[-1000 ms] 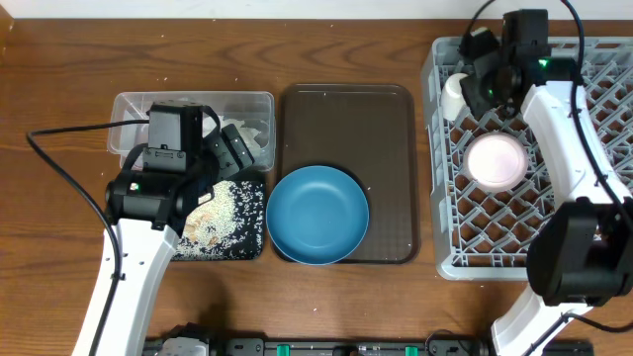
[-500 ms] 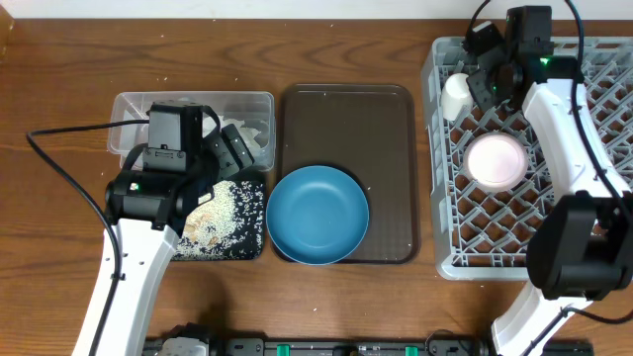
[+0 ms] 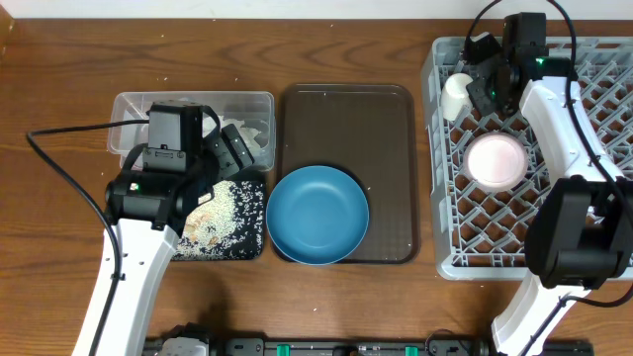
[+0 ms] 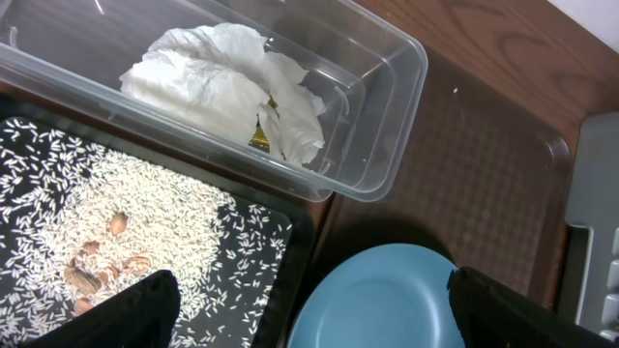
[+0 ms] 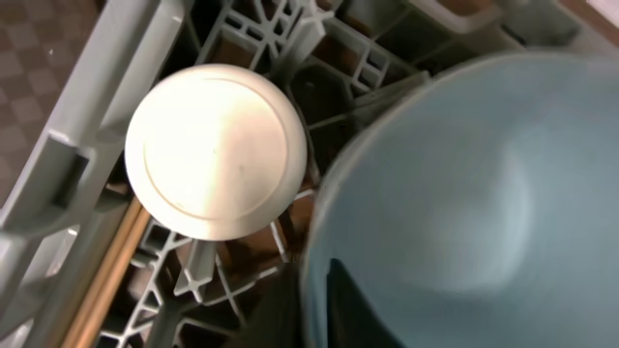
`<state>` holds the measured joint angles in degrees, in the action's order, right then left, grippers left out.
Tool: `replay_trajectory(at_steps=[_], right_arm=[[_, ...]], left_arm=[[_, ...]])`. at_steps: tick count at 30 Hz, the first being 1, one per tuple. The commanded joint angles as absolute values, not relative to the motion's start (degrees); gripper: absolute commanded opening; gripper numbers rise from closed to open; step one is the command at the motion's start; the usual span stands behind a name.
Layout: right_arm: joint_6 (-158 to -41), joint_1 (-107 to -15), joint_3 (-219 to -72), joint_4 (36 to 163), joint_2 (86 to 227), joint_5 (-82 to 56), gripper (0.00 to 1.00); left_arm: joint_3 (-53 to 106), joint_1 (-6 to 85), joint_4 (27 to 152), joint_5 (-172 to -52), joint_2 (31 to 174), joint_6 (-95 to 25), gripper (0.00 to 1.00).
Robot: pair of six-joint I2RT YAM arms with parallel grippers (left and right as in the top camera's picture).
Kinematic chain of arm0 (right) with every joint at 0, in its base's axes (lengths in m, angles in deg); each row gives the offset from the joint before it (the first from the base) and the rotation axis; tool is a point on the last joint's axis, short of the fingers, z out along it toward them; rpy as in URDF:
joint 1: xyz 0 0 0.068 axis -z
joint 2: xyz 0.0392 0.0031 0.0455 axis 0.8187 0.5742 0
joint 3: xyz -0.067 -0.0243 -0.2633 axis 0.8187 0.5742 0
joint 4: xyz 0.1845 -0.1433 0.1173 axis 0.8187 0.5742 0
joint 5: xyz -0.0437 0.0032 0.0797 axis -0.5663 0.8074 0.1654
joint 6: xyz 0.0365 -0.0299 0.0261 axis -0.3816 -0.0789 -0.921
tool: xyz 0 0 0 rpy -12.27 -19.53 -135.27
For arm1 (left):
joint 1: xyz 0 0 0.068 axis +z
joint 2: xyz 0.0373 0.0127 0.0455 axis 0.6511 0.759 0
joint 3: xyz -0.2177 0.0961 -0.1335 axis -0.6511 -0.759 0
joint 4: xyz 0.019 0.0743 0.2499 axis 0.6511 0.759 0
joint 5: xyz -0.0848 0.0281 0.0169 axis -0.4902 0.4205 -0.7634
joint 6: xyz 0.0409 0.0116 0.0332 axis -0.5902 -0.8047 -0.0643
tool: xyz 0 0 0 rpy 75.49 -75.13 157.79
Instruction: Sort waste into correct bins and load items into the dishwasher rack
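A: overhead first?
B: dishwasher rack (image 3: 593, 148) fills the right arm's end of the surface (image 3: 59, 59); white cup (image 3: 455, 96) sits inside the rack, at its far corner on the serving-tray side; small white pinkish bowl (image 3: 495, 160) also in the rack, just nearer than the cup
A: right gripper (image 3: 480, 87)?
B: over the rack, just beside the cup; its fingers are nearly pressed together
A: outside the rack?
B: brown serving tray (image 3: 346, 119) just beside the rack; deep-blue bowl (image 3: 316, 215) on its near end; further from the rack, clear tub (image 3: 129, 104) and black tray (image 3: 259, 242) with rice (image 3: 213, 222); left gripper (image 3: 235, 150) over those two, well apart from the rack
A: left wrist?
B: fingers (image 4: 145, 314) spread wide, nothing between them; tissue paper (image 4: 222, 82) in the tub, a bit of yellow wrapper (image 4: 259, 143) under it; rice scattered across the black tray; deep-blue bowl on the rack side of both
A: right wrist?
B: cup bottom-up against the rack's wall; pale bluish bowl (image 5: 464, 193) just beside it in the rack; can't tell if it's the pinkish one; fingers not clear here
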<state>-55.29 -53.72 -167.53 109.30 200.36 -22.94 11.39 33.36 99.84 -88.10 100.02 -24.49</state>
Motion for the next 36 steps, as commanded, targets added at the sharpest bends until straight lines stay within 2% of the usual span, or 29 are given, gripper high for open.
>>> replay_trajectory(at_steps=[1, 7, 15, 18, 24, 28, 33, 36], right_arm=[[-55.2, -53.55, -168.23, 109.47, 200.62, -23.83, 0.06], [-55.99, -53.94, -168.34, 110.24, 200.29, -24.16, 0.03], [-64.19, -54.09, -168.64, 109.45, 194.61, -19.11, 0.01], [-69.35, -52.48, -169.26, 107.75, 191.07, -8.1, 0.01], [-85.83, -44.1, -169.43, 93.76, 188.55, 28.56, 0.01], [-91.14, -40.13, -169.43, 87.0, 190.65, 37.85, 0.01], [-91.55, -37.44, -169.43, 81.45, 196.55, 50.74, 0.01], [-96.69, -36.56, -169.43, 75.18, 201.67, 57.28, 0.01]], left_arm=[[12.63, 33.55, 99.87, -87.01, 99.6, -24.62, 0.91], [12.63, 33.55, 99.87, -87.01, 99.6, -24.62, 0.91], [12.63, 33.55, 99.87, -87.01, 99.6, -24.62, 0.91], [12.63, 33.55, 99.87, -87.01, 99.6, -24.62, 0.91], [12.63, 33.55, 99.87, -87.01, 99.6, -24.62, 0.91], [12.63, 33.55, 99.87, -87.01, 99.6, -24.62, 0.91], [12.63, 33.55, 99.87, -87.01, 99.6, -24.62, 0.91], [12.63, 33.55, 99.87, -87.01, 99.6, -24.62, 0.91]])
